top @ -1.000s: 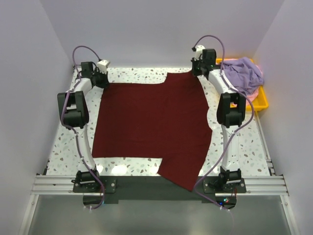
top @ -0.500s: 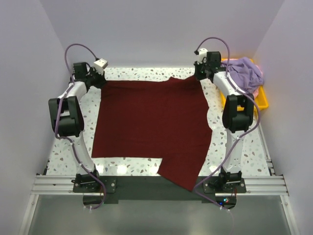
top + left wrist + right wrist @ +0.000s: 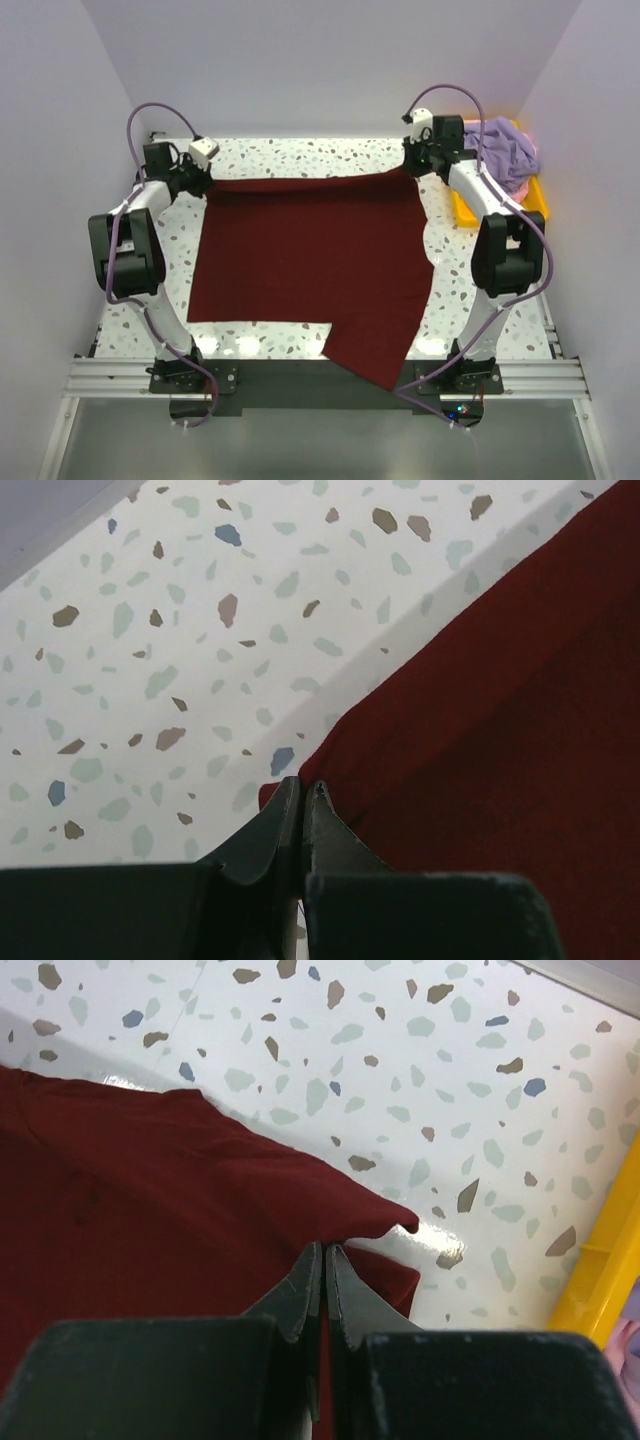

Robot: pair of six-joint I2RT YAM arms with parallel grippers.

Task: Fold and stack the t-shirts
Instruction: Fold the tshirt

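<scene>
Terrazzo table [image 3: 300,155]: maroon t-shirt [image 3: 310,260] lies spread across the middle, near-right corner hanging over the near edge. In the last second both arms have swung outward. The far hem, bunched near the right arm a second ago, is now a straight taut line between the grippers. Reads as flattening done, fold started.

Yellow tray [image 3: 535,205], far right, holds the lavender t-shirt [image 3: 505,150]; only the top view shows the overhang.

Only the wrist views resolve the jaws. Left gripper [image 3: 303,785] is fully closed, pinching the far-left corner. Right gripper [image 3: 323,1250] is also closed on the far-right corner, with a small flap doubled over there.
</scene>
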